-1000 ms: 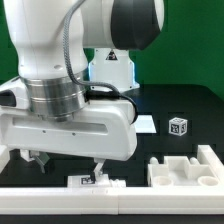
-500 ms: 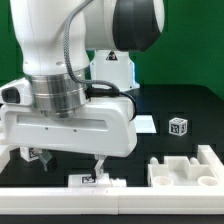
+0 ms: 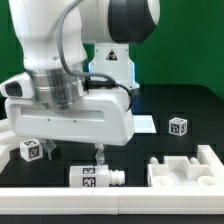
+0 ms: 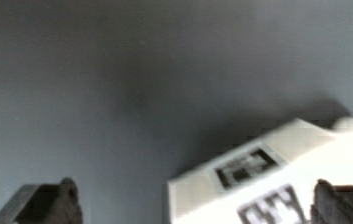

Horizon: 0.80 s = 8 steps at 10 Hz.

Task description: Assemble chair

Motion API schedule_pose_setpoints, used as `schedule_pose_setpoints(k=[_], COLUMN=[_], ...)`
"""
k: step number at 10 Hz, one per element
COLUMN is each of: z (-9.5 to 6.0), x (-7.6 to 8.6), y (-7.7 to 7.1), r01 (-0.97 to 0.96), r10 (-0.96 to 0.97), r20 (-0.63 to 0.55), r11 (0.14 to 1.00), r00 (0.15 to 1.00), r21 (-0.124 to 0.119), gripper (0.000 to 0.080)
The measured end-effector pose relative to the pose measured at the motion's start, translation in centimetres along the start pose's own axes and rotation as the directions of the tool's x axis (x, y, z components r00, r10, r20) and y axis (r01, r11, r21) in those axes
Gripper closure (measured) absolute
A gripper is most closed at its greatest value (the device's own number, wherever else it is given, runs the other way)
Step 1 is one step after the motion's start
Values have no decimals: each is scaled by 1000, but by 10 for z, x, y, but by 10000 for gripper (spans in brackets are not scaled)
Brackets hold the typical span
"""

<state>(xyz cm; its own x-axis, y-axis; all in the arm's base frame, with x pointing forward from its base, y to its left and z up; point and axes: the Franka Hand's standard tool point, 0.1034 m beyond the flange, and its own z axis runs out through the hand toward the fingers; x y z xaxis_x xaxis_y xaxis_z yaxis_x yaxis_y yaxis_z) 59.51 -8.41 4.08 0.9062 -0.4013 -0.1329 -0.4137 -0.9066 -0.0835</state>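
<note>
1. Chair parts lie loose on the black table point(image 3: 150, 145), none joined as far as I can tell. The tagged bar point(image 3: 95, 178) sits at the front. The tagged block point(image 3: 32, 150) is at the exterior view's left, the recessed piece point(image 3: 185, 168) at its right, and the tagged cube point(image 3: 179, 126) lies behind, well apart.
2. Judgement: the spacing keeps each tag readable and leaves the fingers room to descend.
3. The gripper point(image 4: 194, 200) hovers above the tagged bar, pointing down. Its fingers point(image 4: 48, 203) are spread wide and hold nothing.
4. The wrist is vertical and the arm's bulk hangs over the front of the table. It does not look lined up yet to pick the bar.
</note>
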Motion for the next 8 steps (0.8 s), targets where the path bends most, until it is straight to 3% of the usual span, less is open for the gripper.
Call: schedule_pose_setpoints(k=[2,3,4,8], z=[-38,-43,-39,-6], x=[27,36,42,36], y=[-17,-20,-19,-8], r01=[16,23,21,13], r10=[-17,-23,-21,-13], r20=[18,8,3,-3], r11=[1000,999,999,1000], r00=[1000,1000,1000,1000], r21=[21,23,24,3], gripper=[150,150,150,150])
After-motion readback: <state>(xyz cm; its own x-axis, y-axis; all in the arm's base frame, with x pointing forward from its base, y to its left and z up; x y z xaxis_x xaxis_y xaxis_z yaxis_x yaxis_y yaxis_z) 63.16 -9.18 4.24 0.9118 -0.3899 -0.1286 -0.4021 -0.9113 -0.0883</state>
